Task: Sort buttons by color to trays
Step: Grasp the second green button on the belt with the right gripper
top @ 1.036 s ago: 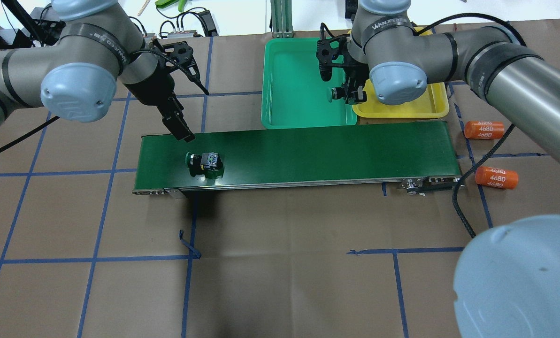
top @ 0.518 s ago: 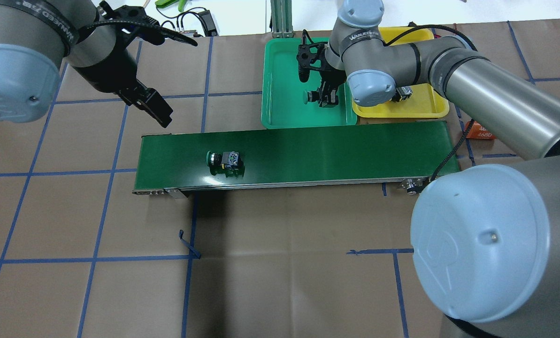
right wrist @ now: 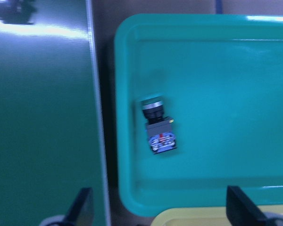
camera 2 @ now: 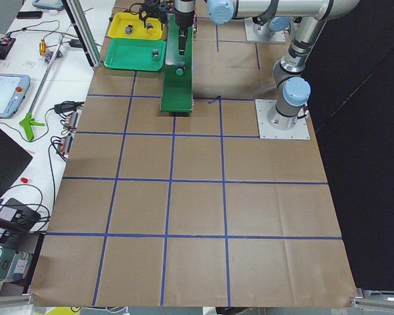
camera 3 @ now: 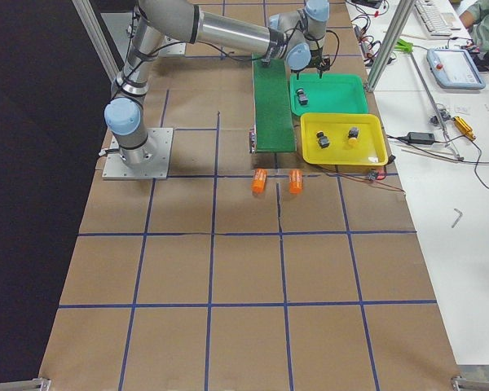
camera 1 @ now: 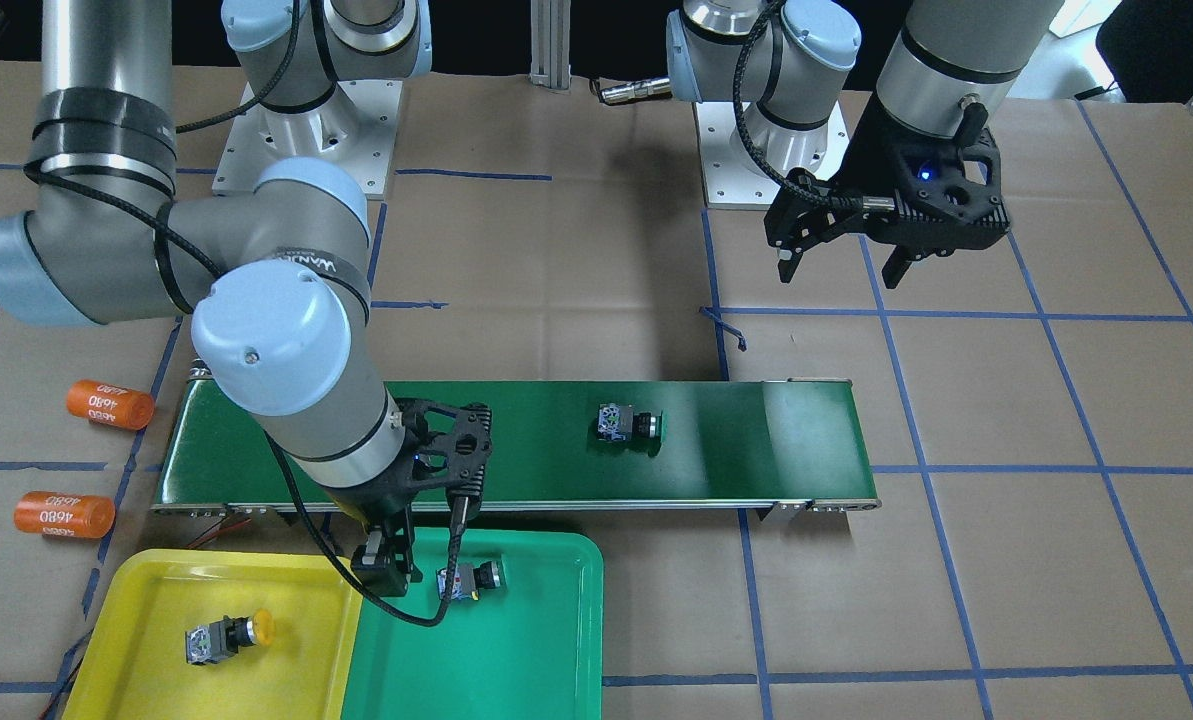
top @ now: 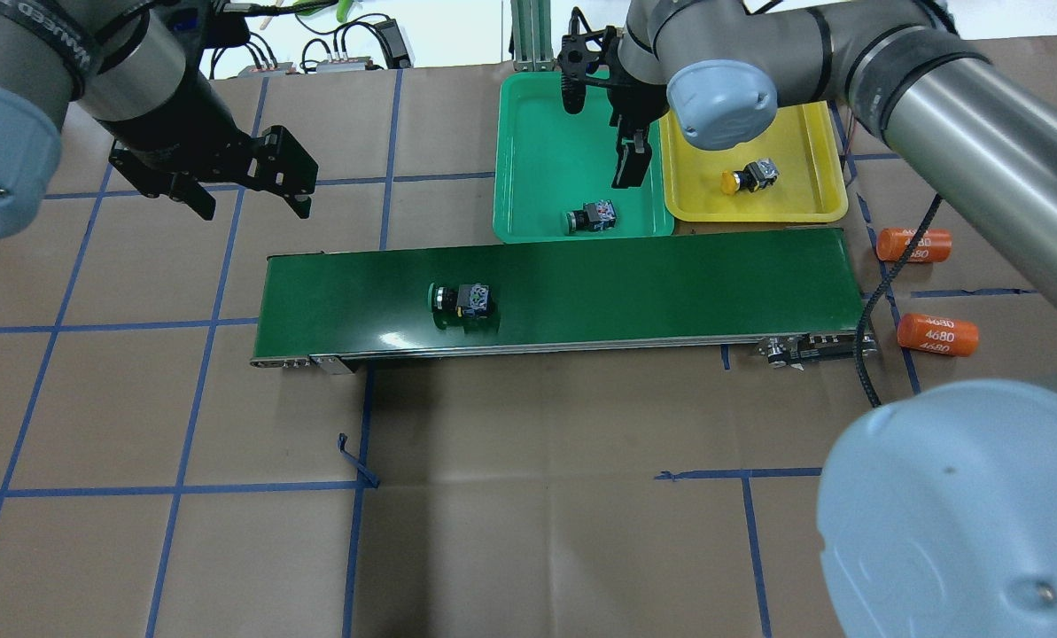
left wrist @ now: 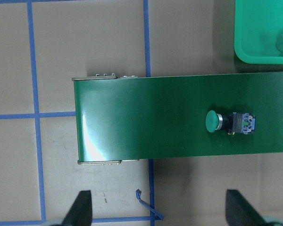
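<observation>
Green button lies lengthwise on conveyor belt, cap twd left gripper, abt midway btwn arms. Jaws spread, empty, on it & on right gripper.

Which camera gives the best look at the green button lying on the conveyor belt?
The left wrist-mounted view: the green button lies large and unobstructed on the conveyor belt, cap and contact block clear. Overhead and front-facing show it smaller; the side views, a speck at most.

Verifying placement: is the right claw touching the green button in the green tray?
Apart. The right wrist view shows bare green tray between the green button and the open right claw.
</observation>
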You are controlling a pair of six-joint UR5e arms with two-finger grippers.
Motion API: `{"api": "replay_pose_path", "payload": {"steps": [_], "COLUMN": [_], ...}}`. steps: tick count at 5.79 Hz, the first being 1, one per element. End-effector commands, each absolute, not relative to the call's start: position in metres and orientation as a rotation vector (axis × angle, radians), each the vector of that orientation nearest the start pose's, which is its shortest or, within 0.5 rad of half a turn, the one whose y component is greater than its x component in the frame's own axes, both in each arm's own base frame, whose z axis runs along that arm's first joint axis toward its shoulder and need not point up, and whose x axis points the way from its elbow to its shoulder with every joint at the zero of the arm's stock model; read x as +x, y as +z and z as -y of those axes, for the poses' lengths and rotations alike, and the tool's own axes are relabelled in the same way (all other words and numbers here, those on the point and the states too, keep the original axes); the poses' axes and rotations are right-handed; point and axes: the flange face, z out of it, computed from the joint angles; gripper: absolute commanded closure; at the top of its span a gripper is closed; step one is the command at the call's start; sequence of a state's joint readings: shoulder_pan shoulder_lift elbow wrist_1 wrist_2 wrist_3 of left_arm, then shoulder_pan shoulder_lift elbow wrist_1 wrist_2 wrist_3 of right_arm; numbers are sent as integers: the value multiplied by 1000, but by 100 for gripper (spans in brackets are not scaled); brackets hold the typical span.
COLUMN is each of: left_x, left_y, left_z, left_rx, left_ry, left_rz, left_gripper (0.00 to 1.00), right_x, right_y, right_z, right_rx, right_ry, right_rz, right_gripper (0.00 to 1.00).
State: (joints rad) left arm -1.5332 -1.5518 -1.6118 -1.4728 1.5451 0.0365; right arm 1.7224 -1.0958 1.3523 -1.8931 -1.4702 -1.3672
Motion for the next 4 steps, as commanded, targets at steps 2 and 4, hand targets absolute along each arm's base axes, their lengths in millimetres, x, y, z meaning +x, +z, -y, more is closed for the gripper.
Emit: {"api": "replay_pose_path", "payload": {"steps": [2,4], "left_x": [-114,-113], "left_y": [489,489], "left_z": [497,497], "left_rx": [-42,-42], "left_ry": [-140,-140], "left_rz": [-3163,-3163], "left_gripper": [2,2], "right_x": [252,318], "right_y": [394,357], "right_z": [578,545], "right_rx": [-1963,-1982], "right_ry": [115,50], "right_rz": [-2269,-2298], "right_gripper": [0,0]}}
